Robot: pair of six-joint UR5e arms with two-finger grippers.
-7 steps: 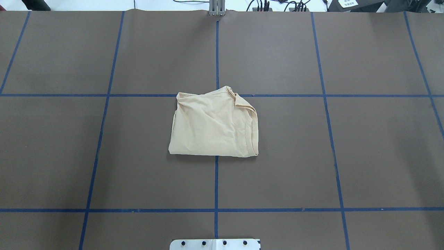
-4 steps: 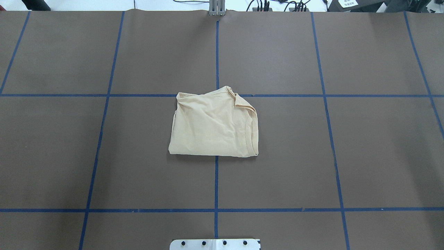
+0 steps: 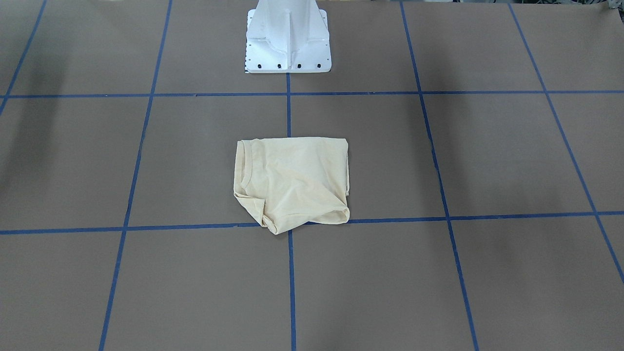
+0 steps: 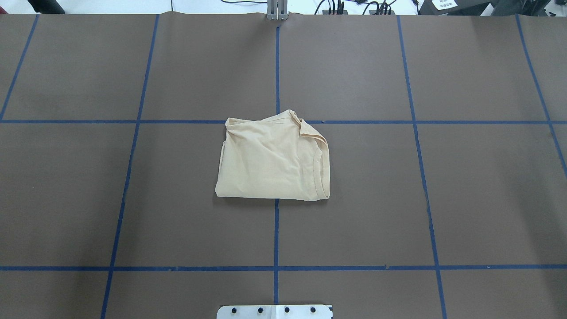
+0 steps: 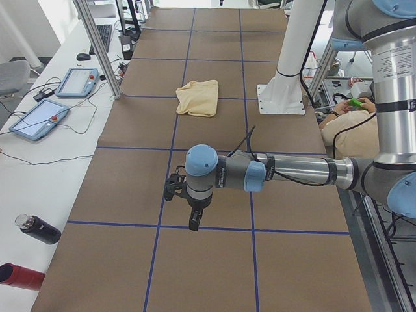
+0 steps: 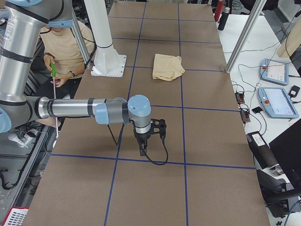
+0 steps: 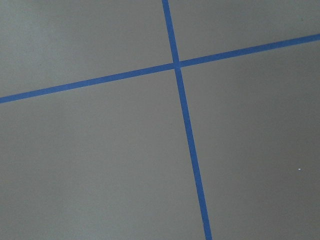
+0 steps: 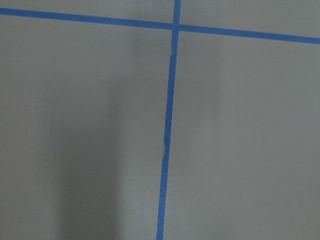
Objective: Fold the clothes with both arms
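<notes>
the left hand [image 5: 193, 223] hangs over bare brown tabletop [image 4: 398, 199], well apart from the shirt. from the side view i cannot tell if it is released or clenched, and its own camera shows only blue tape lines [image 4: 276, 66].

in the middle, in front of the white pedestal [image 3: 287, 44], lies the cream t-shirt [image 4: 274, 157], folded into a compact, slightly lopsided packet with the print hidden. it looks thin, light and limp. i'd guess the layers will slide and sag if lifted by one point, so a pinch through all layers at the two near corners, one per hand, seems safest. the banded edge on its right side should give firmer purchase.

the right hand [image 6: 143, 149] hovers far off over the tabletop, and i cannot tell its state either.

the only containers i spot are a black bottle [image 5: 38, 230] and a red bottle [image 5: 18, 275] on the side bench. i cannot see what they hold.
</notes>
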